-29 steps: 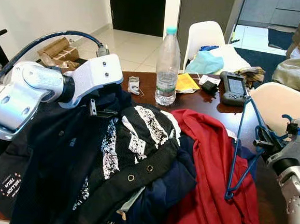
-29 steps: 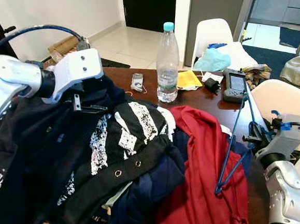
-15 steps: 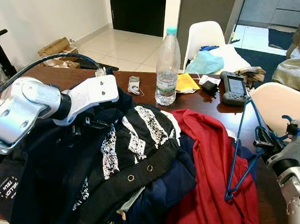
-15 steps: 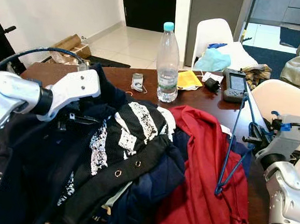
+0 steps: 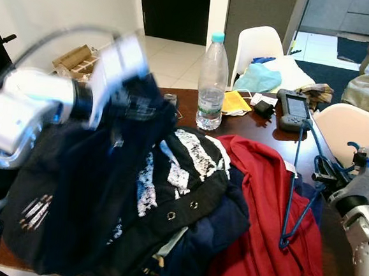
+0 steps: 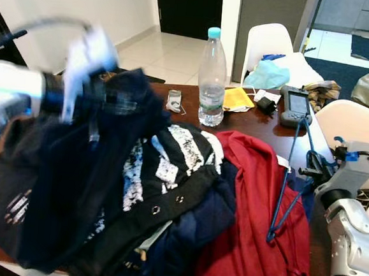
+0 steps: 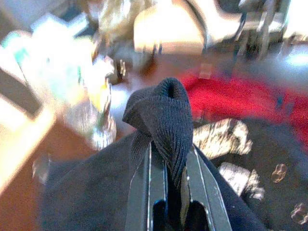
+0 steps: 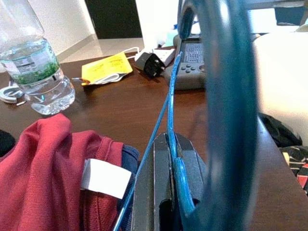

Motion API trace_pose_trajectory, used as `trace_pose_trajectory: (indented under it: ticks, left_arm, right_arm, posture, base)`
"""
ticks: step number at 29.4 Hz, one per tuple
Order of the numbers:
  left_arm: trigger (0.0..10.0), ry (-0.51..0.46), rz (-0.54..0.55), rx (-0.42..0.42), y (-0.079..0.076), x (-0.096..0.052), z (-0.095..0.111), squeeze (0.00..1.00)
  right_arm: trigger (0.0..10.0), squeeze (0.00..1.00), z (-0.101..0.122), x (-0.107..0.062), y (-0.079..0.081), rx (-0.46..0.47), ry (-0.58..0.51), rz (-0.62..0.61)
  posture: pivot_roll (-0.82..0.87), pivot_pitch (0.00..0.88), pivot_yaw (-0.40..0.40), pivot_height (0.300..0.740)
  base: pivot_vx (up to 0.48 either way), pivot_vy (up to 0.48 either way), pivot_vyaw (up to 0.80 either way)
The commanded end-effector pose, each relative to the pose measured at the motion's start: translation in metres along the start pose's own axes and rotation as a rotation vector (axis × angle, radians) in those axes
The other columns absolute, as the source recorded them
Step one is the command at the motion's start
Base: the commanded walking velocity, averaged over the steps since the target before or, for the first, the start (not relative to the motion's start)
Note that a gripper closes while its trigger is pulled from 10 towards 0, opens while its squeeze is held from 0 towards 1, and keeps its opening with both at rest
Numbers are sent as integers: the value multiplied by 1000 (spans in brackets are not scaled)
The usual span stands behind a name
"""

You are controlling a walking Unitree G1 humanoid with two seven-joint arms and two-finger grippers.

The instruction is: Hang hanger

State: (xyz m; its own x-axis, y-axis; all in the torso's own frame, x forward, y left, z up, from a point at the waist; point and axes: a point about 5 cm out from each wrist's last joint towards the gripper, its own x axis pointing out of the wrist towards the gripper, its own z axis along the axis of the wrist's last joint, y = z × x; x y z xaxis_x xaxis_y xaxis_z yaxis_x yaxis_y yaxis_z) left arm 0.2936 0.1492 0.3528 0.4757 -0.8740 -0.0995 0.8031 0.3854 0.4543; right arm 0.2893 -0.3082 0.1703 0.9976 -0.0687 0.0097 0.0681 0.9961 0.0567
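Hanger (image 5: 299, 179), thin blue wire, pinched in right hand (image 8: 168, 159); left hand (image 7: 166, 178) grips ribbed navy knit (image 7: 161, 115).

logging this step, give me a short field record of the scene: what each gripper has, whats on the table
left gripper: shut on dark navy garment, lifted above the pile, blurred
right gripper: shut on blue hanger, at the table's right edge
clothes pile: black-and-white top, red garment
table: dark wood; water bottle, handheld device, yellow packet
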Motion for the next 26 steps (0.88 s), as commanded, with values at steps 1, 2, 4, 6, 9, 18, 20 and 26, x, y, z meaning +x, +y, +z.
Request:
trace_pose_trajectory:
  ticks: [1,2,4,6,9,18,20,26]
  left_arm:
    - [0,-41,-9,-10,-1,-2,6,0]
    - [0,-141,-14,-26,2,-6,21,0]
    - [0,-306,-41,-62,6,-13,45,0]
    - [2549,-506,-86,-104,8,-26,72,0]
    - [10000,-581,-88,-108,7,-31,82,0]
    - [10000,-555,-49,-119,7,-36,82,0]
    - [10000,-547,-50,-132,7,-36,82,0]
    - [10000,-570,-90,-192,2,-33,76,0]
  right_arm:
    - [10000,0,-2,1,3,11,0,7]
    - [10000,0,-1,1,3,14,-3,6]
    - [10000,0,0,3,3,24,-10,7]
    - [10000,0,1,6,5,36,-19,10]
    - [10000,0,2,8,7,43,-25,15]
    - [10000,0,4,13,12,56,-39,26]
    - [10000,0,4,14,14,62,-44,28]
    - [10000,0,5,15,19,92,-61,38]
  posture:
    - [75,50,71,740]
    - [75,47,71,740]
    - [81,39,70,740]
    - [83,37,70,740]
    - [83,35,69,740]
    - [87,15,70,740]
    - [86,15,73,740]
    - [83,15,75,740]
  base:
    - [0,0,0]
    - [0,0,0]
    - [0,0,0]
    - [0,0,0]
    - [0,0,0]
    - [-53,0,0]
    - [-458,0,0]
    - [-430,0,0]
